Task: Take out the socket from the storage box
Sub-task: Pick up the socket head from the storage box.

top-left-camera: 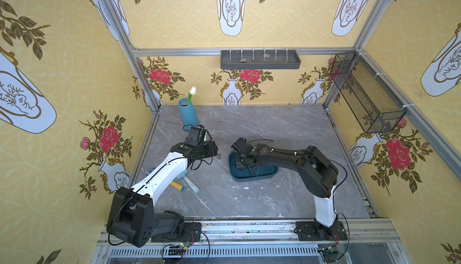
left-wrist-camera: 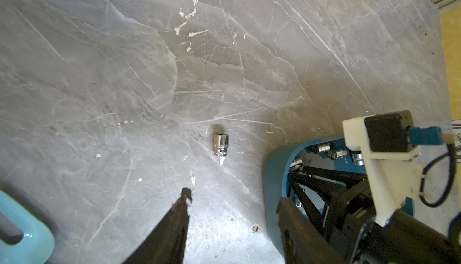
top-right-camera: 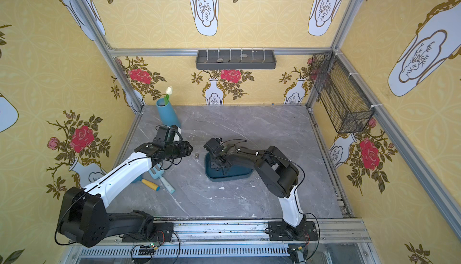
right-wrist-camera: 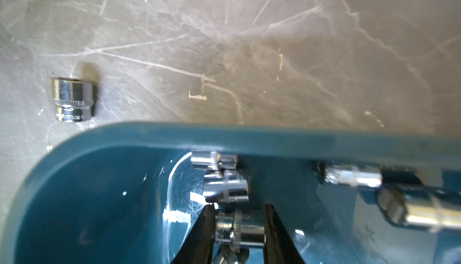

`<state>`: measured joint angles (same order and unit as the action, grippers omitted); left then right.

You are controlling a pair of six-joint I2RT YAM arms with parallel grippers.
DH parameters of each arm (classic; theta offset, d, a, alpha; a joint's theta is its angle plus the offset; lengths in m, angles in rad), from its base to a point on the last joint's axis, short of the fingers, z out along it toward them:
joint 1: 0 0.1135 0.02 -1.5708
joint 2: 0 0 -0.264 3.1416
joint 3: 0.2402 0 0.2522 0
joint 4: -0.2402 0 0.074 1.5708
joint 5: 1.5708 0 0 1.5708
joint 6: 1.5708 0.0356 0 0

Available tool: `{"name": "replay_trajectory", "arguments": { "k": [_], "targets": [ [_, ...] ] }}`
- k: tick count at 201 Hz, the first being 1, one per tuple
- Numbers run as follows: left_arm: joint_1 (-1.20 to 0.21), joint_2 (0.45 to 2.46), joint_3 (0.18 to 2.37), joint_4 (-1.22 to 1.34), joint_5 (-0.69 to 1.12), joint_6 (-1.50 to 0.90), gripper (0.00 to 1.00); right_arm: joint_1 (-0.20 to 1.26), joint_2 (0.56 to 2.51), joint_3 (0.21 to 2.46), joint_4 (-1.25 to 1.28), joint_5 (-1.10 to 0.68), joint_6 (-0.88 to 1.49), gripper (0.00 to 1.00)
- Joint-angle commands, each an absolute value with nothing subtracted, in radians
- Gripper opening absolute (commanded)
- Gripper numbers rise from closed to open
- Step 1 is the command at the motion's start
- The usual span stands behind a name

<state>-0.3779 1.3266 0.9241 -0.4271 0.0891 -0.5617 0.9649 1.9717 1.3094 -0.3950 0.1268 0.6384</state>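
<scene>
The storage box (top-left-camera: 262, 174) (top-right-camera: 237, 174) is a dark teal tub right of the table's middle, and several chrome sockets lie inside it. In the right wrist view my right gripper (right-wrist-camera: 239, 208) is down inside the box (right-wrist-camera: 249, 138). Its two black fingers press on the two ends of one socket (right-wrist-camera: 239, 227), shut on it. More sockets (right-wrist-camera: 225, 188) lie just beyond the fingertips. One loose socket (left-wrist-camera: 220, 145) (right-wrist-camera: 72, 99) (top-left-camera: 218, 156) lies on its side on the table just left of the box. My left gripper (left-wrist-camera: 234, 198) hovers near it, open and empty.
A blue vase (top-left-camera: 188, 114) with a white tulip stands at the back left. A pale-blue garden fork (top-left-camera: 192, 184) and a yellow-handled tool (top-left-camera: 177, 186) lie under the left arm. A grey compartment tray (top-left-camera: 259, 60) and a black mesh basket (top-left-camera: 366, 93) hang on the walls.
</scene>
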Motion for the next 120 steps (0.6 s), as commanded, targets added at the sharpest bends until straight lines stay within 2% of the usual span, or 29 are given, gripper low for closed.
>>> {"name": "replay_trajectory", "arguments": {
  "k": [1,85,120],
  "targets": [
    [-0.375,1.321,0.918,-0.42,0.091,-0.565,0.62,0.965,1.94,1.305,-0.408,0.17,0.652,0.32],
    [-0.376,1.319,0.928,-0.42,0.087,-0.572,0.62,0.96,1.759,1.326,-0.566,0.283,0.621,0.33],
    [-0.376,1.315,0.935,-0.42,0.095,-0.583,0.63,0.889,1.636,1.301,-0.64,0.309,0.594,0.33]
  ]
}}
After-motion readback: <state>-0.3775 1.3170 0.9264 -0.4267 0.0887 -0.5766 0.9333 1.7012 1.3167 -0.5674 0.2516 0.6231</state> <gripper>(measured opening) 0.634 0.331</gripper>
